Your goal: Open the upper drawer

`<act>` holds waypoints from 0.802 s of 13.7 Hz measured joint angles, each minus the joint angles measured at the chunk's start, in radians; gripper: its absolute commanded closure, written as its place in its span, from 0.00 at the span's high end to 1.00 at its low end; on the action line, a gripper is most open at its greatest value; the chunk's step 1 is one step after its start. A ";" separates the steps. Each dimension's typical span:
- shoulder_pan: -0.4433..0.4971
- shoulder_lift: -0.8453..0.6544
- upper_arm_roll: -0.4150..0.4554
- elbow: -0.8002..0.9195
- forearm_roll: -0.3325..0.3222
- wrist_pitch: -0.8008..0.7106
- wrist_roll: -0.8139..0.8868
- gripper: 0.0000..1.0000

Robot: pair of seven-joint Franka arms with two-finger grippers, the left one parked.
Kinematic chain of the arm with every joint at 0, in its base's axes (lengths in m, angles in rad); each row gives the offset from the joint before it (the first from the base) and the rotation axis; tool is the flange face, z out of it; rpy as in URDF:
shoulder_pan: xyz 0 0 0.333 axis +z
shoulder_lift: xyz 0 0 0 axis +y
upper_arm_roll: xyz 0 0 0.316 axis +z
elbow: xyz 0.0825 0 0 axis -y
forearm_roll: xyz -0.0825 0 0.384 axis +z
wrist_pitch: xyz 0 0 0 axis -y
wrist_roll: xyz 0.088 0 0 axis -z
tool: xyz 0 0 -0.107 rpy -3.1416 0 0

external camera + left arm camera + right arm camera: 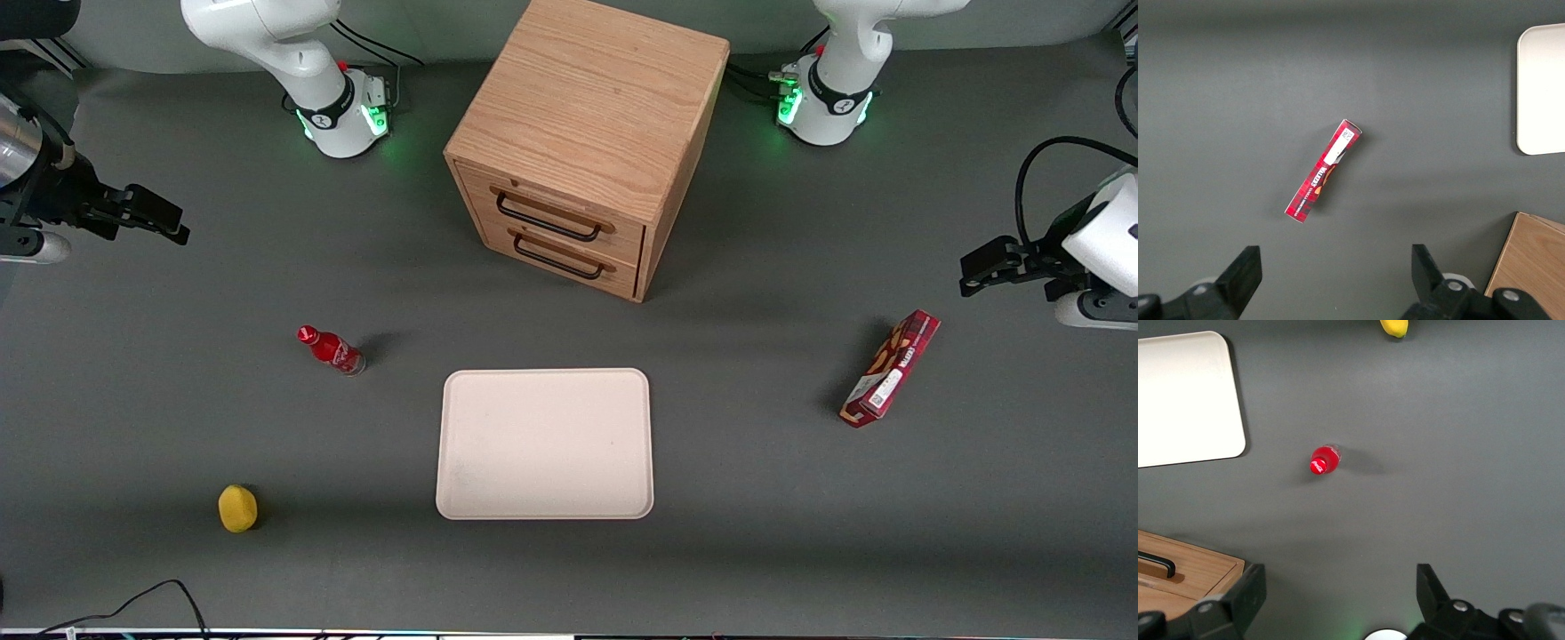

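Note:
The wooden cabinet (591, 98) stands at the table's middle, farther from the front camera than the tray. Its upper drawer (613, 233) is closed, with a black wire handle (547, 220). The identical lower drawer (622, 276) sits under it, also closed. My gripper (164, 218) hovers above the table at the working arm's end, well apart from the cabinet, open and empty. In the right wrist view the gripper (1338, 577) has its jaws wide apart over bare table. A corner of the cabinet (1198, 563) and an end of a black handle (1155, 563) show there.
A red bottle (332, 350) stands between my gripper and the tray, and shows in the right wrist view (1325, 461). A white tray (544, 443) lies in front of the cabinet. A yellow lemon (237, 508) lies near the front edge. A red box (892, 367) lies toward the parked arm's end.

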 measured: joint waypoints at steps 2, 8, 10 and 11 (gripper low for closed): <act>0.000 0.000 0.000 0.000 0.000 0.000 -0.001 1.00; 0.002 0.000 0.003 0.014 0.000 -0.030 -0.026 1.00; 0.010 0.000 0.026 0.044 0.002 -0.073 -0.084 1.00; 0.015 0.001 0.043 0.061 0.004 -0.088 -0.104 1.00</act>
